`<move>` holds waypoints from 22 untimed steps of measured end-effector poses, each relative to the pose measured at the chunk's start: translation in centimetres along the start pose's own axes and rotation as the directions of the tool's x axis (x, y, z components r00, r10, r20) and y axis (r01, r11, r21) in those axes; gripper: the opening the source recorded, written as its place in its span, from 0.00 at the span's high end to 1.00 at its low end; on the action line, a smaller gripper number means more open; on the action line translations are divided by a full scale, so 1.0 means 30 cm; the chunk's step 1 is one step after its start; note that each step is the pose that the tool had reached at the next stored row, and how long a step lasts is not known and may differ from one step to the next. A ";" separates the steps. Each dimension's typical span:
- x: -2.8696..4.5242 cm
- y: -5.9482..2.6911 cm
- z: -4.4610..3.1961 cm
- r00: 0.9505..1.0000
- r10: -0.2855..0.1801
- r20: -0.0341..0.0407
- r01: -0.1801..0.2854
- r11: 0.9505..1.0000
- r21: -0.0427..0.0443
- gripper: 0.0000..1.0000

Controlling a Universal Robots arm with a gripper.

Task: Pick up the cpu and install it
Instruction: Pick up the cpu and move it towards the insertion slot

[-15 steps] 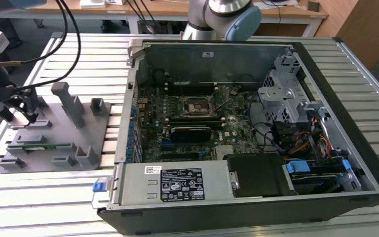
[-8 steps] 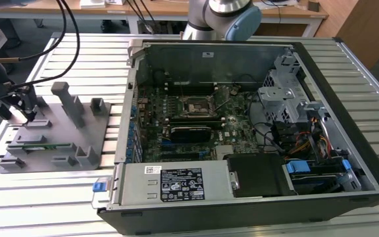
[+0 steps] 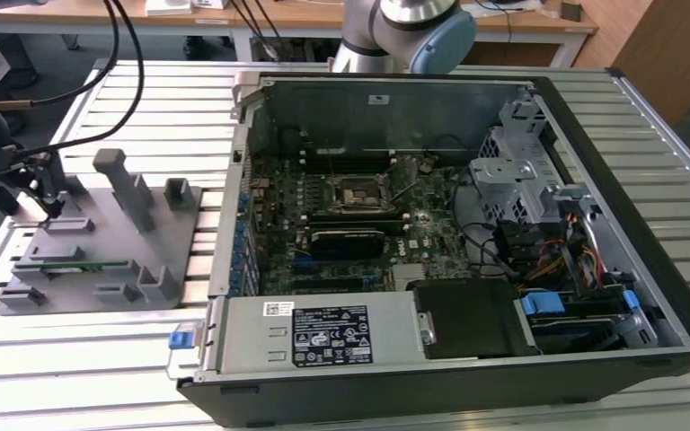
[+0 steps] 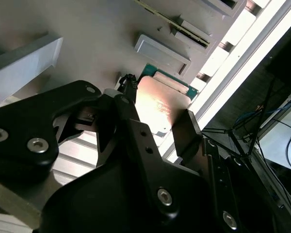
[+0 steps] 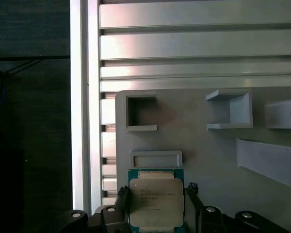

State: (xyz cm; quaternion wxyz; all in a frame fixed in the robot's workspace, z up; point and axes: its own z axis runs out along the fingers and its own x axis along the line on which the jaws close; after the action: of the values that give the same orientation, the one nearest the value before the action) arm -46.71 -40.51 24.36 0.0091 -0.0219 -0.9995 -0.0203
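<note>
A slatted aluminium bench (image 3: 118, 90) carries an open computer case (image 3: 632, 180) and, towards the exterior view's left, a grey fixture plate (image 3: 123, 247) with raised holders. The arm's base (image 3: 399, 36) stands behind the case. In the case, the motherboard's socket (image 3: 355, 193) sits near the middle of the board. A green memory stick (image 3: 75, 265) lies in a slot of the plate. The end effector (image 3: 48, 208) is low over the plate's far corner. In both wrist views the cpu (image 5: 156, 201) (image 4: 160, 104) is held above the plate, silver top up, just beside a small rectangular frame (image 5: 155, 158). The end effector (image 5: 156, 213) (image 4: 157, 124) is pinching the cpu, its black fingers (image 5: 122, 194) (image 4: 186, 128) against two opposite edges.
</note>
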 end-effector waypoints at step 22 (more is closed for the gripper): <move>0.003 0.003 -0.055 1.000 0.000 0.001 0.000 1.000 0.000 0.46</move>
State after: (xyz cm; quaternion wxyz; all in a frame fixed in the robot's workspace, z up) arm -46.77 -40.50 26.01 0.0084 -0.0219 -0.9995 -0.0203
